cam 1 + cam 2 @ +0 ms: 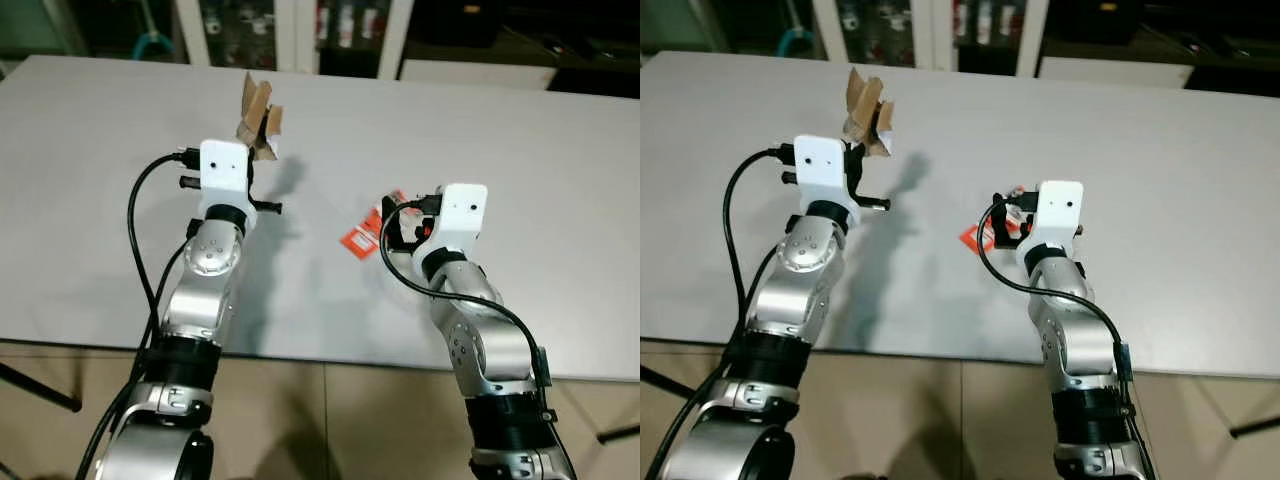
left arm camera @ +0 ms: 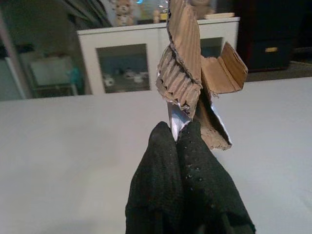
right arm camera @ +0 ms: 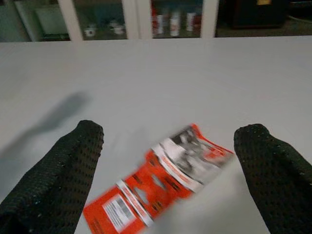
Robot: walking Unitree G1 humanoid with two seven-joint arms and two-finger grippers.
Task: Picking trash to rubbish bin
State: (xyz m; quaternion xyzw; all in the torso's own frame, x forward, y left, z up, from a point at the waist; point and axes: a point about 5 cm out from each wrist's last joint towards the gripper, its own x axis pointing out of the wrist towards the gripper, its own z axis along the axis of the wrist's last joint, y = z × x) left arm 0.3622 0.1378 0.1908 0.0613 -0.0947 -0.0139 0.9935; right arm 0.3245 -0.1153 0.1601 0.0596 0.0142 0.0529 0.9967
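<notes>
You are looking down at a wide, pale grey counter [image 1: 560, 180] with both silver arms reaching out over it. Your left gripper [image 2: 181, 127] is raised above the counter, and its two black fingers [image 2: 161, 161] are pressed together, pinching a torn, crumpled piece of brown corrugated cardboard [image 2: 187, 63] that stands up from the fingertips. From the head camera, the cardboard [image 1: 259, 117] pokes up just past the white wrist block of that arm, and its shadow falls on the counter beside it. Your right gripper [image 3: 170, 141] sits low over the counter with its fingers [image 3: 68, 165] spread wide apart. Between them, lying flat on the counter, is an orange-red and white wrapper [image 3: 161, 180] with print that is too blurred to read. In the head view, that wrapper [image 1: 362, 235] is partly hidden behind the right wrist block. At the far edge of the counter stand white cabinets with glass doors [image 2: 126, 61]; small items sit on the shelves inside, too small and dim to identify. Bare floor [image 1: 330, 420] shows below the near edge.
</notes>
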